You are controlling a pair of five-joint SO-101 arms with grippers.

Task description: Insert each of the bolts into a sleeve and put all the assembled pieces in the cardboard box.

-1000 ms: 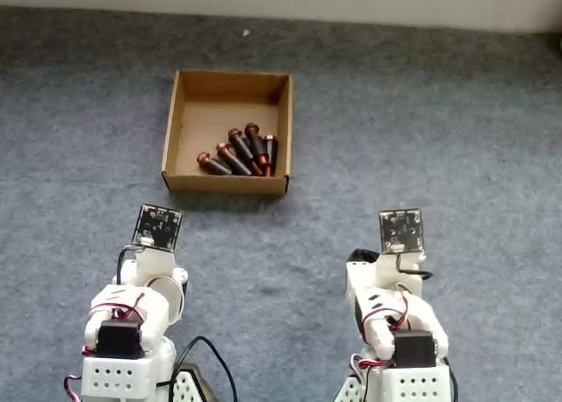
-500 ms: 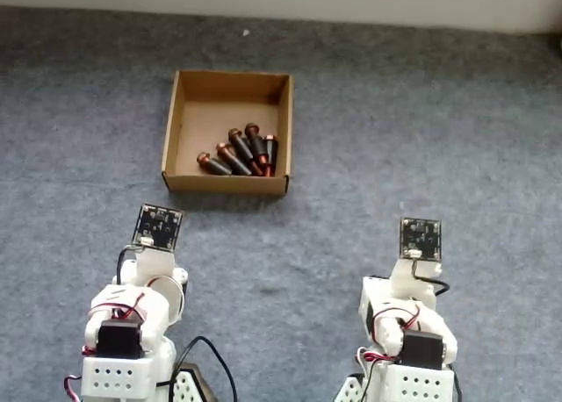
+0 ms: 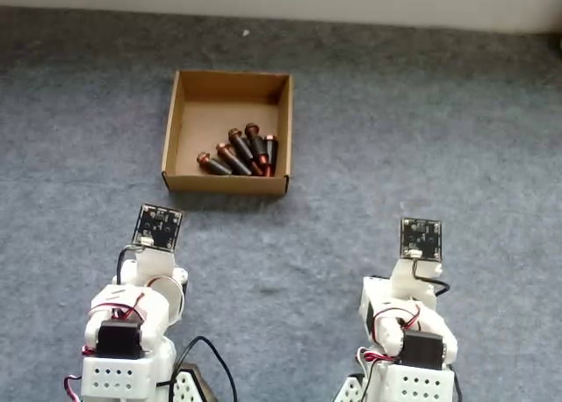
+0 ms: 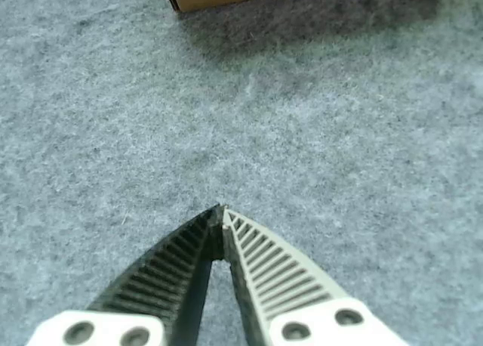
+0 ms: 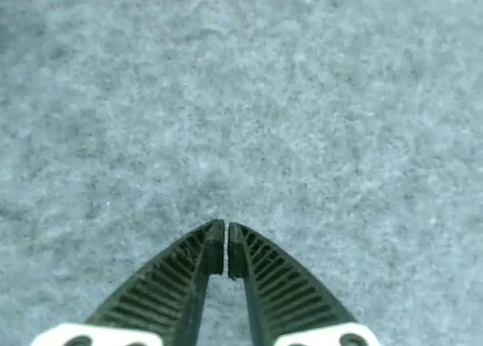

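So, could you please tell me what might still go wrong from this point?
1. The assembled pieces lie bunched by the near wall of the cardboard box; from above I cannot tell whether every bolt is fully seated, so one might slip out.
2. The left gripper, shut, sits just short of the box; a forward move could shove the probably light box across the carpet.

One cardboard box (image 3: 176,130) and five assembled pieces (image 3: 237,154) are there. Add the left end effector (image 4: 220,214) and the right end effector (image 5: 226,229), two in all.
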